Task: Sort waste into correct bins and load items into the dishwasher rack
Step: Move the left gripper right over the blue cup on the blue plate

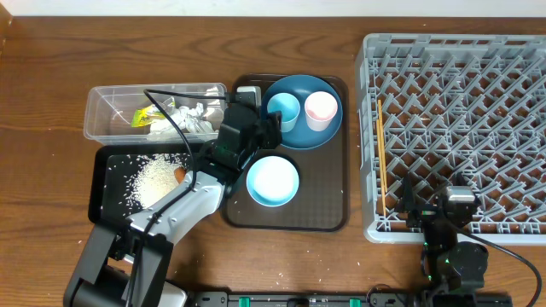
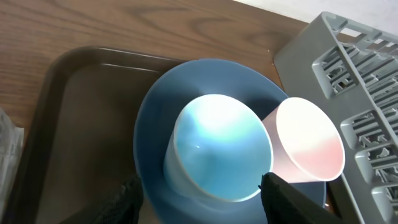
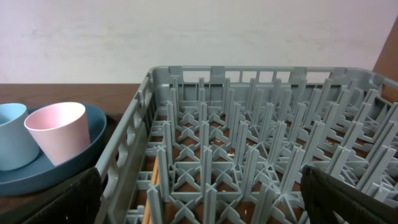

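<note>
Four dishes are not yet loaded. The left gripper [image 2: 202, 196], partly spread, straddles the blue cup [image 2: 214, 146] without gripping it; the pink cup [image 2: 308, 146] stands just outside one finger, both on the plate [image 2: 152, 124]. The bowl [image 1: 273, 181] sits nearer the robot than the fingers. The right gripper [image 3: 199, 199] gapes wide and empty, with the dishless rack [image 3: 249, 124] ahead. The waste looks sorted: tissue [image 1: 192, 115] in the tub [image 1: 107, 111], rice [image 1: 155, 177] in the black tray [image 1: 107, 183].

Brown serving tray [image 1: 327, 192] sits centre frame on a wooden table [image 1: 51, 68]. A thin yellowish stick [image 1: 381, 145] lies right of centre, running top to bottom. White wall [image 1: 171, 7] strip along top edge.
</note>
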### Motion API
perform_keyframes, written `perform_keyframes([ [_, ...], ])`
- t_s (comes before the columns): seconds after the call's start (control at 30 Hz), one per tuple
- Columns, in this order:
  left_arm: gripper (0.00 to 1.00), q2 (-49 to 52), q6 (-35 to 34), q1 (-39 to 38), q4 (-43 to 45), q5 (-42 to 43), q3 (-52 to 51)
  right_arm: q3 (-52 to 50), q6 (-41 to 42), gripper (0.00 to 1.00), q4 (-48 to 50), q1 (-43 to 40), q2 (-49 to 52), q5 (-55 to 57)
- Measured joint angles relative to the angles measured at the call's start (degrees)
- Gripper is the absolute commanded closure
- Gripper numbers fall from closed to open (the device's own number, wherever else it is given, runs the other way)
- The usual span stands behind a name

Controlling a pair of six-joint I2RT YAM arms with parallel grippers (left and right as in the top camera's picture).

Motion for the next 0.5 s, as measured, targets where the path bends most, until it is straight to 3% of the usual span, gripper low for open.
perform_keyframes([
  [0.5,0.4,2.19,-0.87,-0.13,1.49,0.72,0.0,0.0,0.0,0.01,0.0,0.0,0.0,0.0],
])
